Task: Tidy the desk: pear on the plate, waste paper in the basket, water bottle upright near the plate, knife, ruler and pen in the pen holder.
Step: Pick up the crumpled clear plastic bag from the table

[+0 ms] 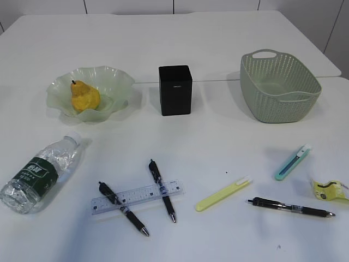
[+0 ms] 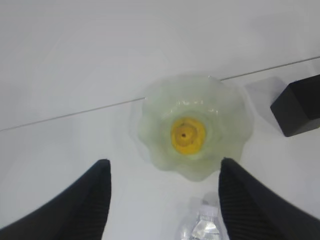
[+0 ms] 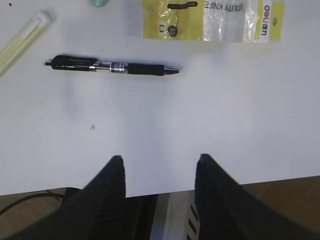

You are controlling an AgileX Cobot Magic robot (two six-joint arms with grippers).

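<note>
The white desk (image 1: pixel 218 54) meets a pale wall behind; its near edge shows brown floor below. The pear (image 1: pixel 84 96) sits in the plate (image 1: pixel 117 82), centred ahead of the left gripper (image 2: pixel 162 172), whose fingers stand wide apart. The right gripper (image 3: pixel 159 161) (also spread) holds nothing; a pen (image 3: pixel 112 66) and the waste paper (image 3: pixel 215 20) lie well beyond it

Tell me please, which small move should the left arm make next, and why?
Probably lower the open left gripper toward the water bottle to grasp it. The pear already sits on the plate, while the bottle lies on its side just below the gripper.
</note>
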